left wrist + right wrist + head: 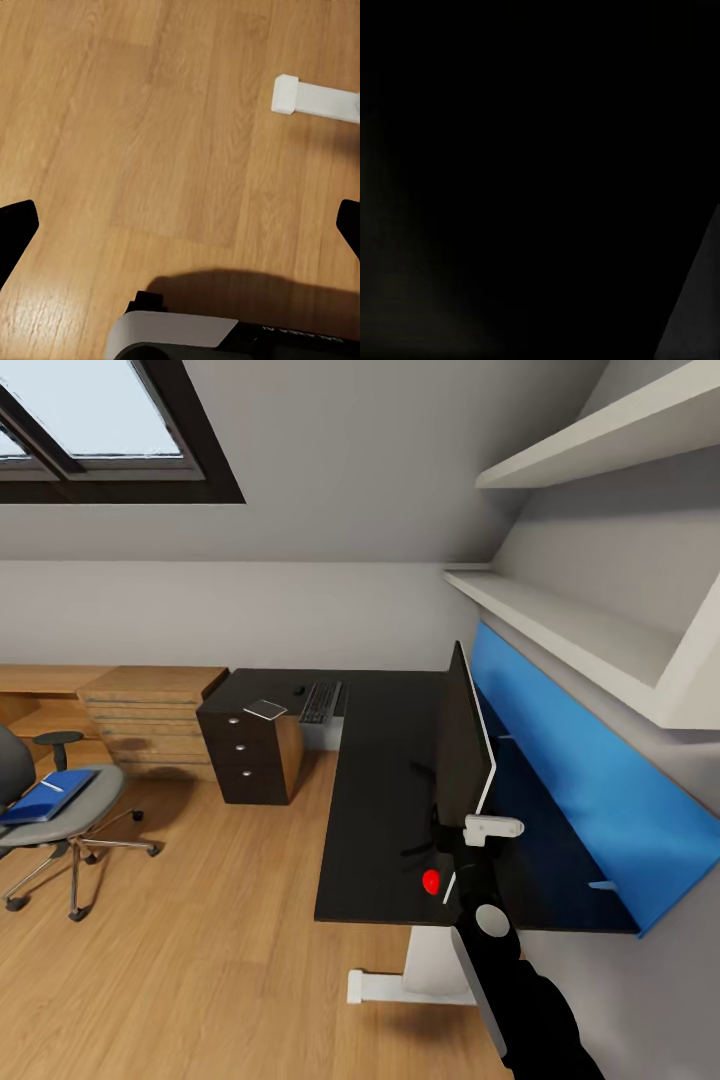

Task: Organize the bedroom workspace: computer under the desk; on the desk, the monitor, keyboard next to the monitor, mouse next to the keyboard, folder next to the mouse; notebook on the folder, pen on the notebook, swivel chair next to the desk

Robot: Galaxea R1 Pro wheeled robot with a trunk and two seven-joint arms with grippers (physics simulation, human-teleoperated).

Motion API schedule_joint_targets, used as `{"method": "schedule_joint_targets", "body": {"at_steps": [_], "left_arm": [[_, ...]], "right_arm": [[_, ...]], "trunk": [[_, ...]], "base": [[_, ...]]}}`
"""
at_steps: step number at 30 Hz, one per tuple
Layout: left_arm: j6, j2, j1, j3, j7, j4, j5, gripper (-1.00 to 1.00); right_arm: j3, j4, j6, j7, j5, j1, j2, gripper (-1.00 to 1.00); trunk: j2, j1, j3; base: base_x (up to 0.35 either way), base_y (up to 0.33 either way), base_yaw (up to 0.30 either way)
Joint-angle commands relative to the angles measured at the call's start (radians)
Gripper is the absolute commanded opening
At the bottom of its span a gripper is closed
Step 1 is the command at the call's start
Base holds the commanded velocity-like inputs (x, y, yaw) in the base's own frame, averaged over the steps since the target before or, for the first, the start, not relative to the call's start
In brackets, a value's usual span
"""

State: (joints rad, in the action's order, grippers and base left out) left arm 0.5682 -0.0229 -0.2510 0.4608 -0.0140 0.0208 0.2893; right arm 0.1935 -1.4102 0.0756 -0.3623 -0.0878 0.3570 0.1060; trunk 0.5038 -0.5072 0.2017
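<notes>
One monitor (466,745) stands upright on the black top of the L-shaped desk (375,800), seen nearly edge-on, close to the bright blue back panel (570,760) that runs along the desk's wall-side edge. The right arm (520,990) reaches up from the near edge of the desk to the monitor's near end, and its jaws (462,840) sit at the base of the screen beside a white fitting; whether they are closed on the monitor cannot be told, and the right wrist view is almost wholly dark. One keyboard (321,701) lies on the far wing of the desk, near its far edge, with a small dark item just beside it and a pale flat notebook (266,709) close by, toward that wing's outer corner, above a dark drawer unit (248,752). The swivel chair (55,810) stands well apart from the desk on the wooden floor (200,930), and the blue folder (48,796) lies on its seat with a thin white pen (53,786) on top. A light wooden drawer chest (150,720) stands against the far wall. In the left wrist view the left jaws (180,225) are spread wide and hold nothing, with the floor and the desk's white foot (315,99) below them.
</notes>
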Motion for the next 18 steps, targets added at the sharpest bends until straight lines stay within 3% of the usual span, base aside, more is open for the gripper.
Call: {"method": "schedule_joint_targets", "body": {"at_steps": [1, 8, 18], "left_arm": [[0.002, 0.000, -0.001, 0.009, -0.001, 0.000, 0.007, 1.00], [0.002, 0.000, -0.001, 0.009, -0.001, 0.000, 0.007, 1.00], [0.002, 0.000, -0.001, 0.009, -0.001, 0.000, 0.007, 1.00]], "right_arm": [[0.001, 0.000, 0.008, -0.006, -0.007, 0.001, 0.000, 1.00], [0.001, 0.000, 0.008, -0.006, -0.007, 0.000, 0.000, 1.00], [0.001, 0.006, 0.007, -0.006, -0.008, 0.001, 0.000, 1.00]], "trunk": [[0.001, 0.000, 0.002], [0.001, 0.000, 0.002], [0.001, 0.000, 0.002]], "base": [[0.003, 0.000, 0.000], [-0.012, 0.000, 0.000], [-0.129, 0.000, 0.000]]}}
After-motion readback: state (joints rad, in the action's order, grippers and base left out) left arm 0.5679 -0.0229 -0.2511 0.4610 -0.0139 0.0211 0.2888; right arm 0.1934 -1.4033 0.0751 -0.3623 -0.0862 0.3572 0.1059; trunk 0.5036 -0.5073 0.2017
